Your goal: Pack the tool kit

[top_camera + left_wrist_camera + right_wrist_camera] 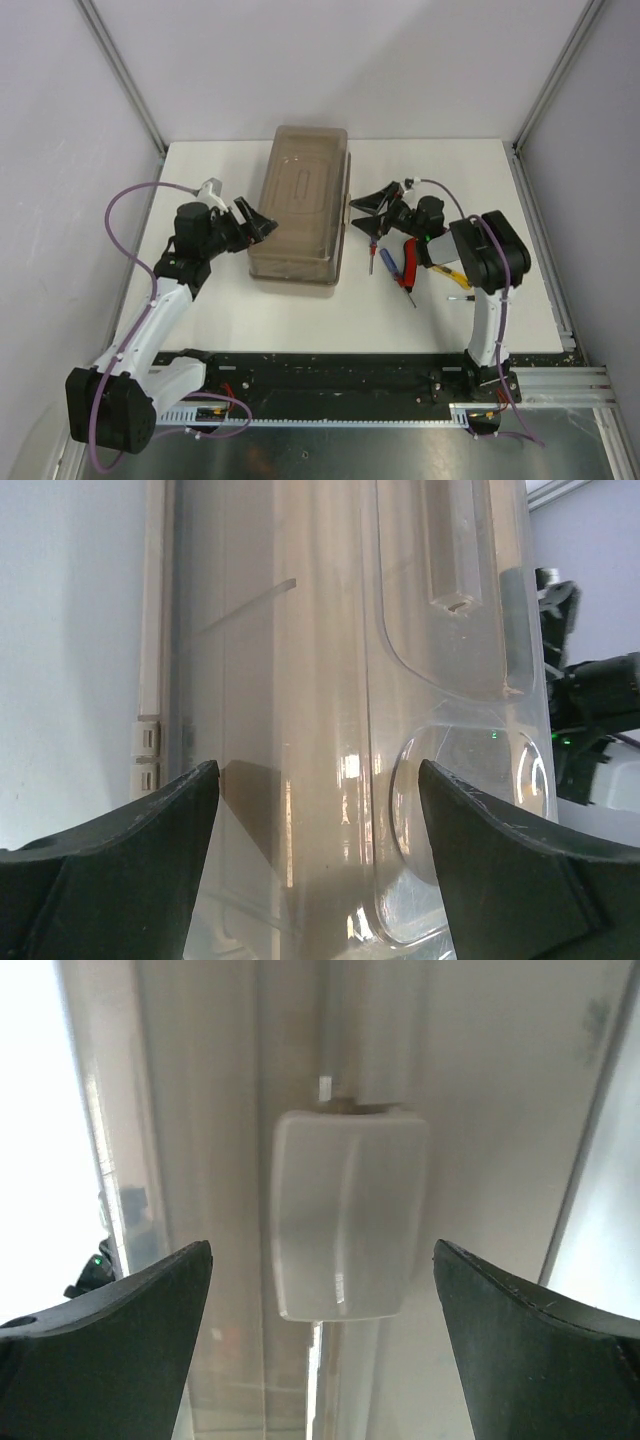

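On the table (300, 320) centre, one toolbox (300, 205), beige with smoky lid (300, 630) down, lies between the two grippers, with small red- and blue-handled tools (389, 262) loose to its right. Item, left gripper (258, 222): just above the left edge of the box's lid, jaws spread wide, holding nothing. Item, right gripper (368, 215): facing the latch (345, 1230) on the right wall, jaws fully parted, grasping nothing.
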Controlling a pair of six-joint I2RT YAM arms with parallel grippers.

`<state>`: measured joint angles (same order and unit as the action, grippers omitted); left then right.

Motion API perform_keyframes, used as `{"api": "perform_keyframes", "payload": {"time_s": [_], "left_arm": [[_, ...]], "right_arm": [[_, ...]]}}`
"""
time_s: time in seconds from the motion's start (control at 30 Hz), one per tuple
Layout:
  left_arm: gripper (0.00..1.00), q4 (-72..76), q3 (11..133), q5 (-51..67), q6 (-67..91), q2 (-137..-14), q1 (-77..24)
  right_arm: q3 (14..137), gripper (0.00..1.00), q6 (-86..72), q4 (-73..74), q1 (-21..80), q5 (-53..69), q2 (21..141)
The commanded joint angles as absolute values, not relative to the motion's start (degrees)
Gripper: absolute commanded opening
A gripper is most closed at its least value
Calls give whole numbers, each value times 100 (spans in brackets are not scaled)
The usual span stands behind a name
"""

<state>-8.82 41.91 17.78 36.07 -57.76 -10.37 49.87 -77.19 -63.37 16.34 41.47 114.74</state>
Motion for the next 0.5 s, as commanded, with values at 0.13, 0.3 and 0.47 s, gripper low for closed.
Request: {"api": "perform_keyframes", "payload": {"time_s": [0.13, 0.3, 0.47], "left_arm": [[85, -976, 4169, 1838, 3775, -5647, -1103], [85, -978, 4183, 1869, 3752, -5705, -1107], [85, -980, 4192, 1879, 3695, -5725, -1115]], "right_arm": [[4989, 96, -8929, -8496, 1823, 4182, 12258], [5073, 94, -9008, -8698, 1960, 4131, 12455], [5124, 93, -9010, -8765, 2066, 4110, 12492]]}}
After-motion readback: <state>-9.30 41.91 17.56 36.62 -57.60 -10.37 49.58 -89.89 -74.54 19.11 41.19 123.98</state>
